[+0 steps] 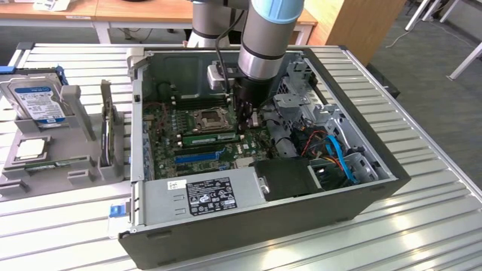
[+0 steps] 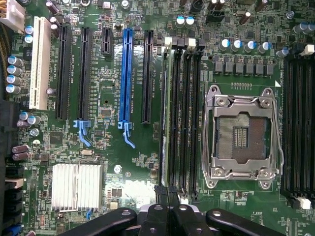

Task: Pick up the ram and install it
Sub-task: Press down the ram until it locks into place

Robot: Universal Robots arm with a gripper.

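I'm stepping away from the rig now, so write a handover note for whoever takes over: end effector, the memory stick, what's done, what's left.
End effector: shut, fingertips at one end of the memory stick, inside the open computer case.
Memory stick: standing in the slot of its bank of four that lies farthest from the empty processor socket.
Done: stick picked up and placed in the slot.
Left: whether it is fully latched cannot be told.

Even overhead room light, soft shadows inside the computer case (image 1: 362, 186), wrist view slightly soft.
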